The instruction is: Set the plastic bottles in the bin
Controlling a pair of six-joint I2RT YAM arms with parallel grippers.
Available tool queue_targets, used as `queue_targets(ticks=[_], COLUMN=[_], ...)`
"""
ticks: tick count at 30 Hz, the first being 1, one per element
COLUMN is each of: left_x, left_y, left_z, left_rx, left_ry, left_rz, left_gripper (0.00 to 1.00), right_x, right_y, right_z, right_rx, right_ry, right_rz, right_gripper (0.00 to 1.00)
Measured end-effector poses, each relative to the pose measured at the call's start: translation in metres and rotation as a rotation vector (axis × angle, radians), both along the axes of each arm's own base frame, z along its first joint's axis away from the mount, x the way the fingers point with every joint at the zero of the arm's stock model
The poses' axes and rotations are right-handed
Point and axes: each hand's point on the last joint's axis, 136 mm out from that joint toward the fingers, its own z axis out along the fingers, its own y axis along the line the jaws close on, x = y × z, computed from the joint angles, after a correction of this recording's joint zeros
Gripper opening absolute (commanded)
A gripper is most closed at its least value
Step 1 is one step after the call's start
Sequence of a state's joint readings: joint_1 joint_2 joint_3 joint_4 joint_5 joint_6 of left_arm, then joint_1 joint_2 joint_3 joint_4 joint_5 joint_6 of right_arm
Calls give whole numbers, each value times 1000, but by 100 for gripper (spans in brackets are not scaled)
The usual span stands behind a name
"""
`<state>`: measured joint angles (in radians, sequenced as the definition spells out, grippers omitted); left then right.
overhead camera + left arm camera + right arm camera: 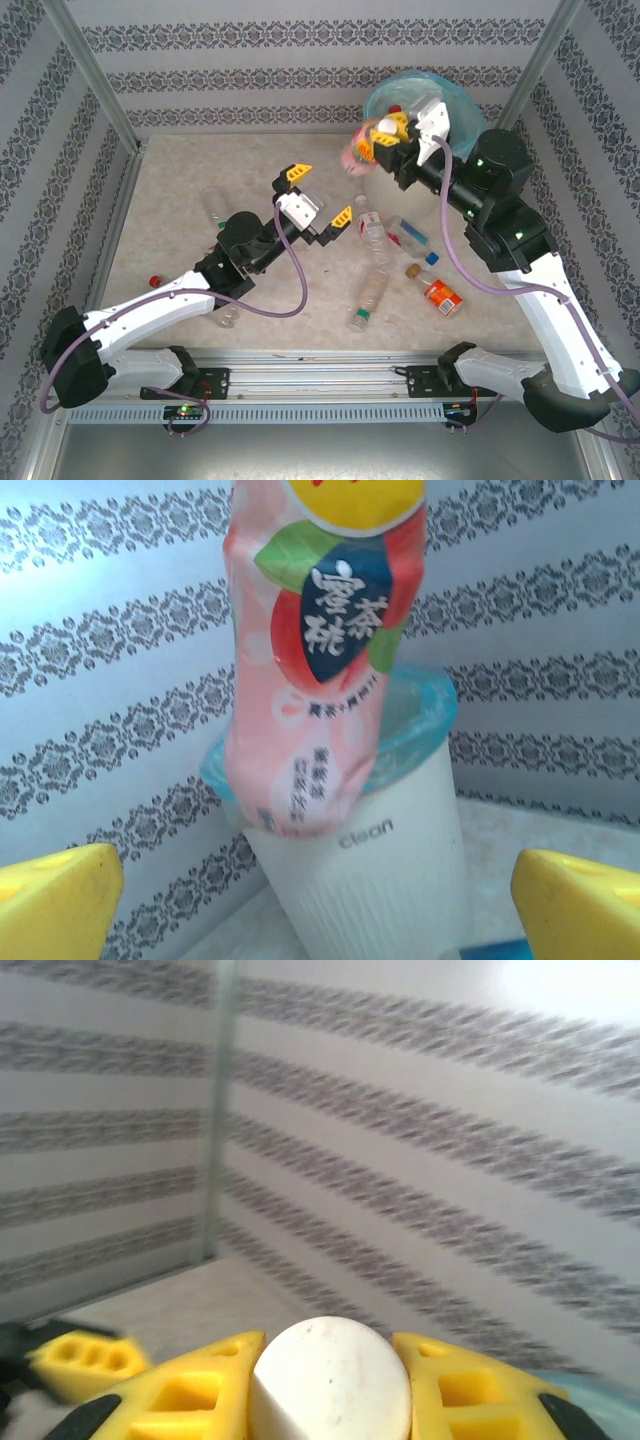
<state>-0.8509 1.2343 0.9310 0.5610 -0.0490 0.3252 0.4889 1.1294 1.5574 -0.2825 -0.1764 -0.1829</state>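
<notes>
Pink bottle (pixel 320 680): glossy plastic sleeve, creased and crumpled.
Bottle cap (pixel 330 1380): white plastic, smooth, matt.
Bin (pixel 390 890): off-white plastic, matt, finely ribbed wall.
Bin liner (pixel 430 710): thin turquoise plastic film, slight sheen.
Left tool fingers (pixel 60 905): yellow plastic, smooth, dull.
Bench (pixel 190 170): speckled stone-look surface, matt.
Walls (pixel 300 80): patterned paper-like covering, matt.
Frame posts (pixel 92 75): bare metal, satin.

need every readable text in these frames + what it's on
"蜜桃" and "茶": white characters on the dark blue patch of the pink bottle label, left wrist view.
"clean": on the ribbed wall of the bin.
Smaller characters lower on that label: too blurred to read.
Red marks at the label's yellow top: cut off, unreadable.
Labels on the other bottles, top view: too small to read.
</notes>
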Motion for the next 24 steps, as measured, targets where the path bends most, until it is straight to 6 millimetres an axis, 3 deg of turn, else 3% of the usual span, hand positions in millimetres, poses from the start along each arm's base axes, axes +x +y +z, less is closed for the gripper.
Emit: queue_targets(ticks=[5, 11, 17, 24], left_x=[15, 40, 71, 114], left_y=[-17, -38, -61, -69], left_z=[3, -7, -12, -60], left_rx=[-28, 7, 53, 84], left_ry=[41, 149, 293, 486], left_rz=[-7, 15, 56, 95], left_gripper=[100, 100, 100, 100], right_x=[57, 133, 187, 224], right_y=[-39, -72, -104, -114], right_z=[8, -12, -70, -136], right_rx=[-7, -59, -88, -124], right_ry=[-25, 45, 228, 460], right_rz=[-280, -500, -593, -578], right_gripper=[0, 0, 0, 0])
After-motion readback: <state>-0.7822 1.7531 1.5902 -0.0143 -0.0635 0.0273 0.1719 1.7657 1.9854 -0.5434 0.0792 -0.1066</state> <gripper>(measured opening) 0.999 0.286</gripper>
